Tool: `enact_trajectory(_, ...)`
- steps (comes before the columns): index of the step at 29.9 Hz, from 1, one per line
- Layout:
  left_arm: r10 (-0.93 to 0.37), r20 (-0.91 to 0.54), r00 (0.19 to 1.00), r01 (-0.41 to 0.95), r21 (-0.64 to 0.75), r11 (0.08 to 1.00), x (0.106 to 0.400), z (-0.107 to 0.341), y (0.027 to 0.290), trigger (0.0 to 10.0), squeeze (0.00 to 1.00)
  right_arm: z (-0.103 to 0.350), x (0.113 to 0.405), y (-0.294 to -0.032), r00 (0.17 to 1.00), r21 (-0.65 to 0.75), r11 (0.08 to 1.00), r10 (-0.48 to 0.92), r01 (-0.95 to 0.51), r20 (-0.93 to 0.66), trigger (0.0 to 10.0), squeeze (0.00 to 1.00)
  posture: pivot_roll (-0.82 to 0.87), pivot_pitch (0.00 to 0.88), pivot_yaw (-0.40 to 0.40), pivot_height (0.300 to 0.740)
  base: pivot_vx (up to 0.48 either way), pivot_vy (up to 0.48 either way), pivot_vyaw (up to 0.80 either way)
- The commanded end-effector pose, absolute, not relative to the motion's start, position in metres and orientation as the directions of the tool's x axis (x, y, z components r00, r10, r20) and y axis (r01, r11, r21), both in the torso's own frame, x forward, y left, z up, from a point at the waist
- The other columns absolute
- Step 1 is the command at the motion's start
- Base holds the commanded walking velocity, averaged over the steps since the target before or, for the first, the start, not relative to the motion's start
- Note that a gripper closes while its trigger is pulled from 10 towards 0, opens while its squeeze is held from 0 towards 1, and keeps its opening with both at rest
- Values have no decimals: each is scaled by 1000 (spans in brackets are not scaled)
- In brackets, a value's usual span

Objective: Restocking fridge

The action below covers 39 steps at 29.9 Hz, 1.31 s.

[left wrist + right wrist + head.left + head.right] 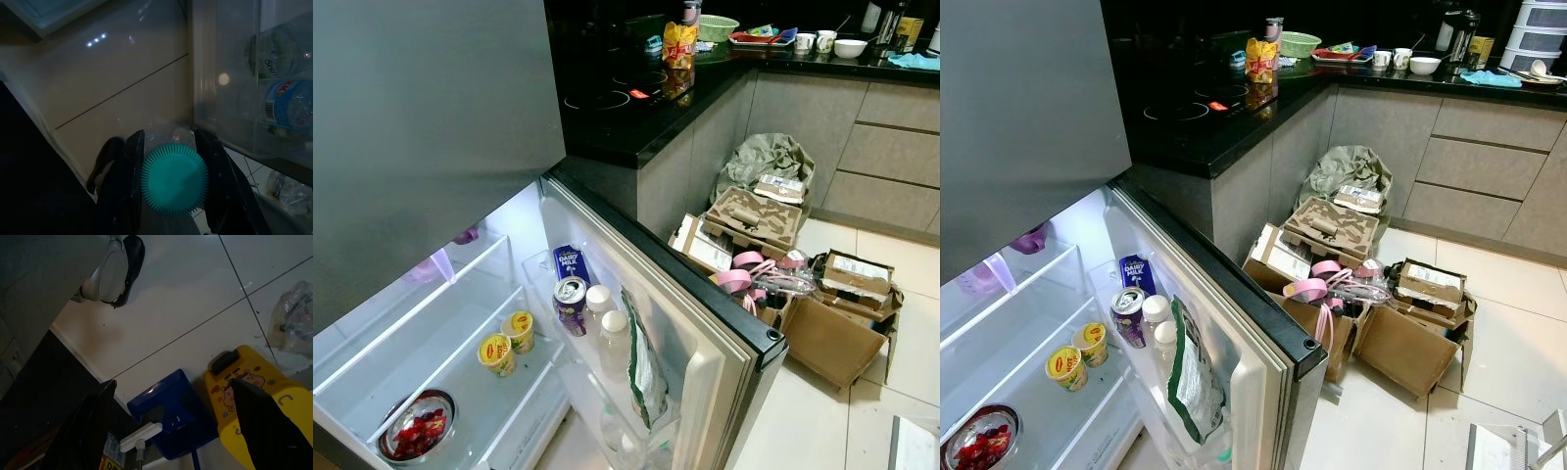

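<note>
blue carton (pixel 570 264): "DAIRY MILK" | clear bottle (pixel 270 51): "Spri…" partly legible | other labels unreadable

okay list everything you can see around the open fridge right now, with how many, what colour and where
Fridge door: one, open, white inside.
Milk carton: one, blue, door shelf.
Drink can: one, purple, door shelf.
White-capped bottles: two, clear, door shelf beside the can.
Bagged greens: one, green, door shelf.
Yellow cups: two, yellow, fridge shelf.
Steel bowl: one, red contents, lower fridge shelf.
Snack bag: one, yellow and red, black counter.
Cardboard boxes: several, brown, floor by the cabinets.
Left gripper: fingers either side of a teal-capped bottle.
Right gripper: open, above the floor.
</note>
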<state>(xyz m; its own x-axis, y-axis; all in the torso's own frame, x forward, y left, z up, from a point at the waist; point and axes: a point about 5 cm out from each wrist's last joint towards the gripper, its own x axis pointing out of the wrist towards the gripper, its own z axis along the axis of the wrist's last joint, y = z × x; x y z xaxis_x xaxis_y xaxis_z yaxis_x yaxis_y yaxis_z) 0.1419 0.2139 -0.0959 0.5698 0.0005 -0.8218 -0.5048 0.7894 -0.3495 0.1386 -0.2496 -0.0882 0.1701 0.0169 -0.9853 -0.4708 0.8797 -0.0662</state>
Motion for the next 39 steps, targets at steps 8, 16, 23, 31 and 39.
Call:
enact_trajectory(8,-6,-844,537,-504,-327,799,136,-99,211,10000,0,-90,136,-246,168,-55,875,31,-481,-985,10000,0,-86,0,-2,740,0,0,0)
enact_trajectory(16,-18,-844,535,-498,-332,801,138,-100,204,10000,0,-90,136,-246,167,-55,872,31,-486,-986,10000,0,-85,0,-2,740,0,0,0)
enact_trajectory(23,-14,-847,532,-500,-328,801,135,-100,207,10000,0,-90,136,-246,163,-50,873,34,-484,-986,10000,0,-86,0,2,740,0,0,0)
enact_trajectory(31,-14,-845,534,-504,-332,798,134,-100,209,10000,0,-90,136,-245,172,-46,877,42,-479,-984,10000,0,-87,0,3,740,0,0,0)
enact_trajectory(39,-12,-846,534,-508,-332,795,134,-100,207,10000,0,-90,136,-245,178,-46,878,45,-476,-983,10000,0,-89,0,9,740,0,0,0)
